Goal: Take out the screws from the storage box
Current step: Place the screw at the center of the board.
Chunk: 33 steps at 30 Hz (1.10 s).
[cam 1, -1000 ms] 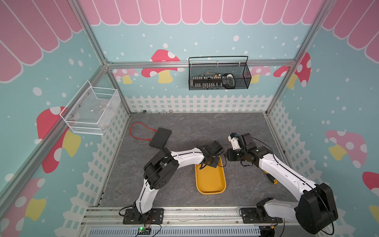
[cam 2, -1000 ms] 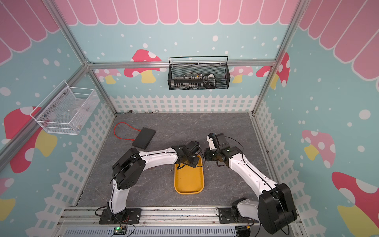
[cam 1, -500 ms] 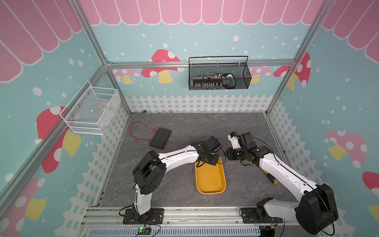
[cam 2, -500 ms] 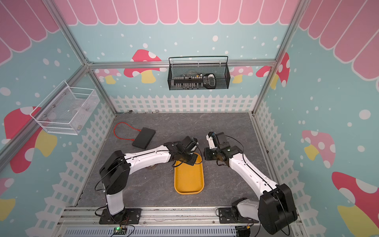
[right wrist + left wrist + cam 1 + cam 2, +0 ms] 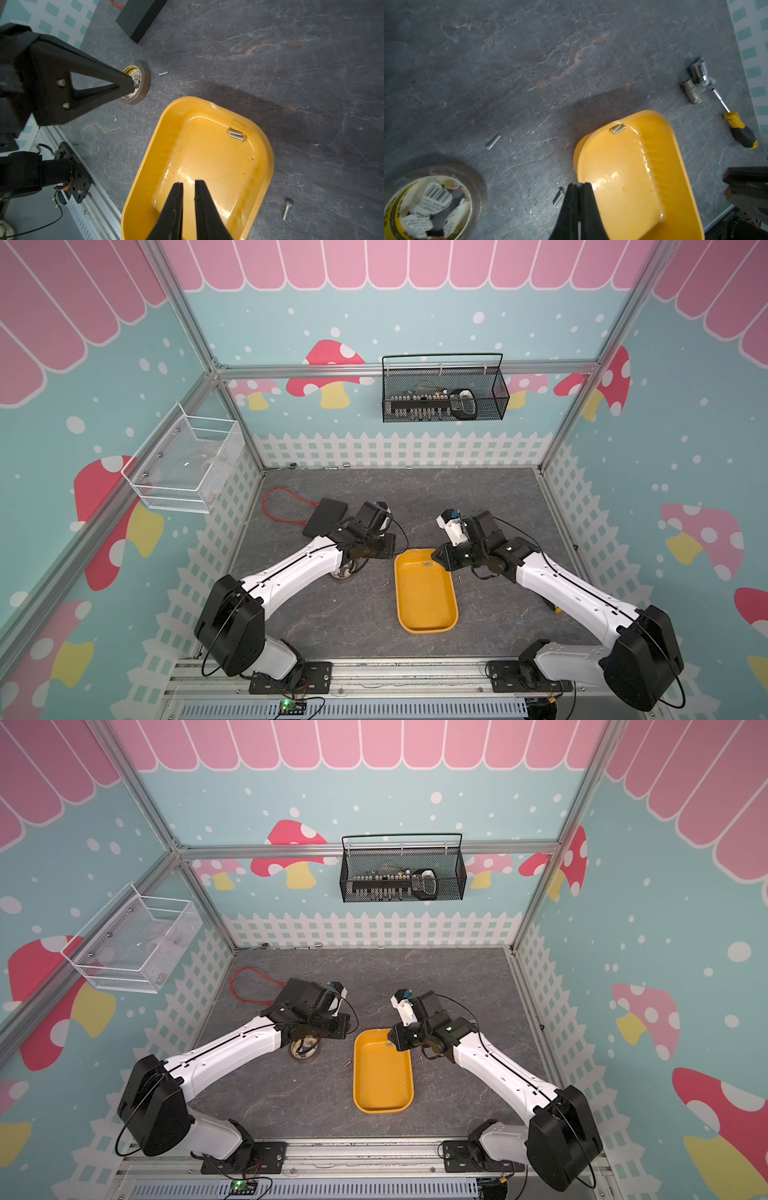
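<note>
Right now the storage box [image 5: 424, 605] sits mid-table with two screws [image 5: 235, 134] inside at its far end, side by side. One loose screw [image 5: 493, 141] lies on the table near the tape roll [image 5: 475, 187], and another screw [image 5: 286, 211] lies off the box's opposite side. The left gripper [image 5: 579, 185] has its jaws together, between tape roll and box. The right gripper [image 5: 188, 182] has its jaws slightly apart, empty, above the box.
</note>
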Motion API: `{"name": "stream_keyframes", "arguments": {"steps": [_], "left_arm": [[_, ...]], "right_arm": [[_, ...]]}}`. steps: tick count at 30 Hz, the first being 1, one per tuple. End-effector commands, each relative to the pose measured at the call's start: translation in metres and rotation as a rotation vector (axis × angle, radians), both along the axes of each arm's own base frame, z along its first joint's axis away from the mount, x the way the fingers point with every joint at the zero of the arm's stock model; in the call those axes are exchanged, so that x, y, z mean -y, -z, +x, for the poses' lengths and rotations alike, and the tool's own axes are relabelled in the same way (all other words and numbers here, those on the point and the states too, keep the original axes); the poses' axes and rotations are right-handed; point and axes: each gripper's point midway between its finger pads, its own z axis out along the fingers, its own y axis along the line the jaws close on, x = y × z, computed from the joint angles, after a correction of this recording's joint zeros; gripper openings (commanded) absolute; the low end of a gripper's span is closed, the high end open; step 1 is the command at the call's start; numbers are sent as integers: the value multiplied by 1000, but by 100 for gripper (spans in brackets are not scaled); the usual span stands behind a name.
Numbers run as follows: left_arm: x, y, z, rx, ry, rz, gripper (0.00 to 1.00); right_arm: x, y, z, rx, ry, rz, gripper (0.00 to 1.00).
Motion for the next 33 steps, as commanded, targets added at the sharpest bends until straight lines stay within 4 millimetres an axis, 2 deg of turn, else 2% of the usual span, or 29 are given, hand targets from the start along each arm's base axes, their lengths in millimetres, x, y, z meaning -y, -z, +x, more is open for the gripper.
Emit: {"name": "stream_keyframes", "arguments": {"steps": [1, 7, 14, 17, 19, 23, 26, 28, 33], "left_arm": [[-15, 29, -10, -49, -34, 25, 0], [-27, 72, -21, -107, -59, 74, 0], [-27, 106, -29, -170, -49, 109, 0], [-25, 114, -32, -183, -44, 112, 0], [-25, 114, -32, -180, -42, 113, 2], [-21, 107, -29, -164, -39, 104, 12], [-16, 95, -27, -147, -34, 84, 26], [-16, 87, -25, -133, -36, 85, 30], [-14, 54, -11, -62, -46, 79, 32]], "right_arm": [[-11, 9, 3, -4, 0, -23, 18], [-8, 14, 12, 8, 50, -66, 19], [-3, 17, 13, 2, 73, -85, 22], [-2, 17, 12, 2, 76, -86, 22], [0, 16, 12, 9, 81, -89, 23], [2, 16, 13, 12, 83, -93, 23], [3, 16, 13, 10, 85, -93, 24], [5, 16, 13, 14, 90, -95, 24], [11, 12, 17, 29, 114, -98, 24]]}}
